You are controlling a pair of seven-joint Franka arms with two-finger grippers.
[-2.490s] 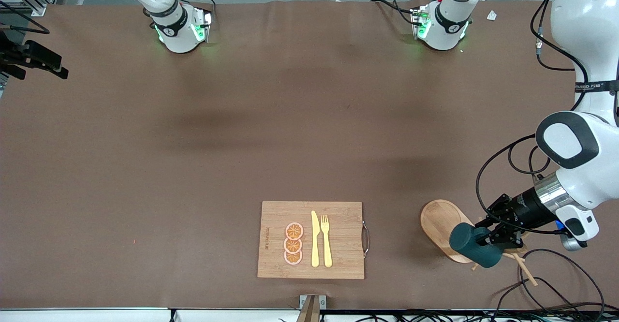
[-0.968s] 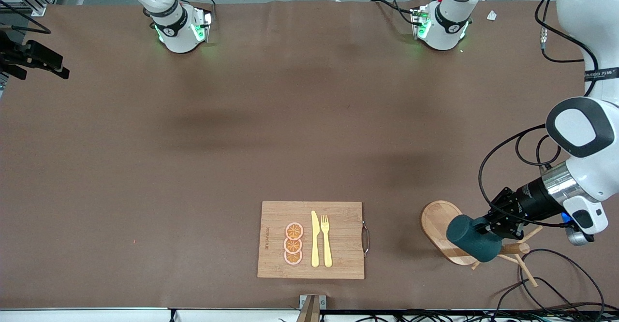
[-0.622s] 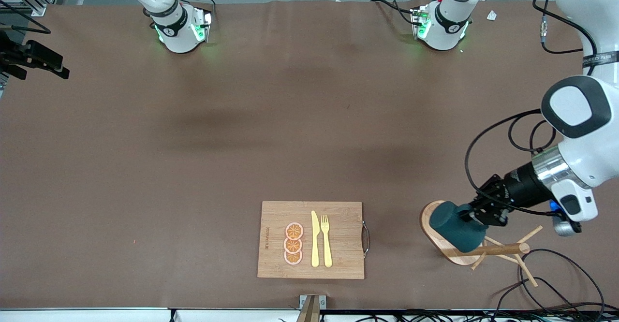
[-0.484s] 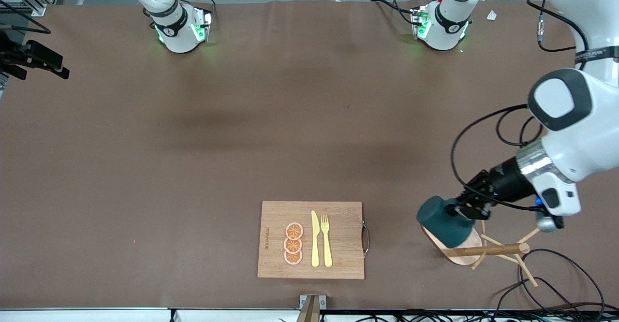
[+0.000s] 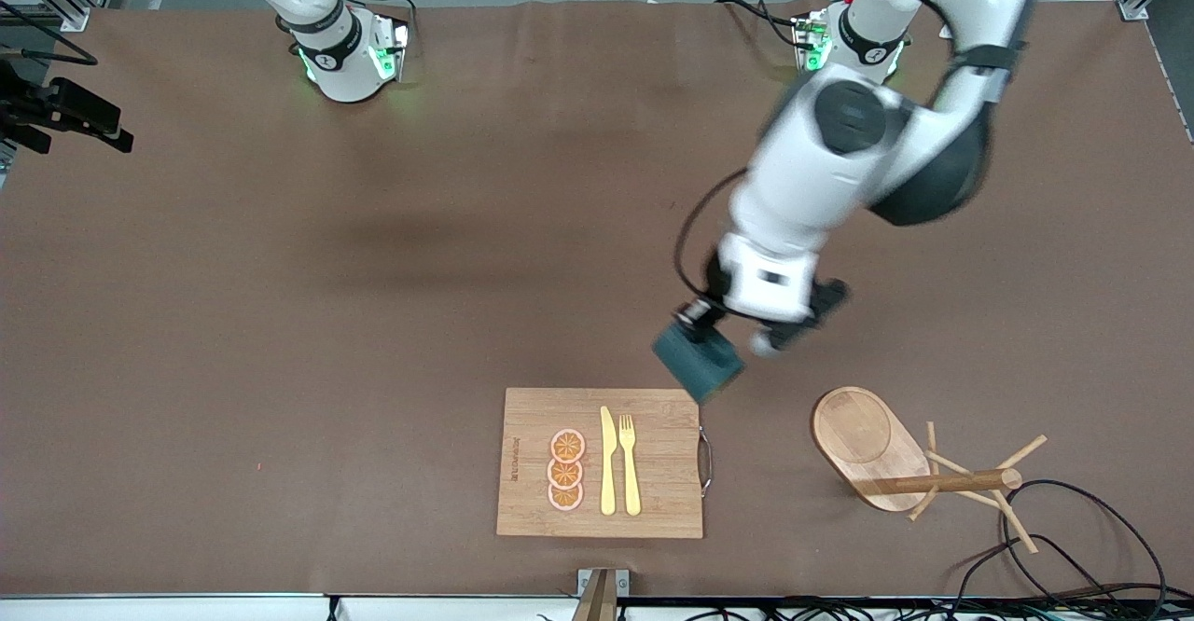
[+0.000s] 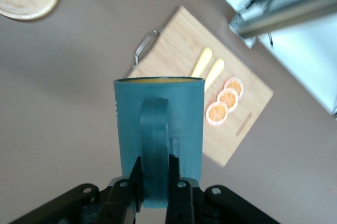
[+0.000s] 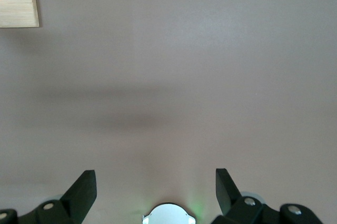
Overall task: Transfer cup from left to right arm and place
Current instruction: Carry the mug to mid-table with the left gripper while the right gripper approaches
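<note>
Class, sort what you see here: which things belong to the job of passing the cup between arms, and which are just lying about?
Part of the job: cup, held by its handle in the left gripper; right gripper, open, waiting above bare table.

Lying about: cutting board with knife, fork, orange slices; peg rack.

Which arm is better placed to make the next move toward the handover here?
Left. Its gripper is shut on the cup's handle, carrying the cup in the air over the table by the cutting board. The right gripper waits open over bare table, holding nothing.
</note>
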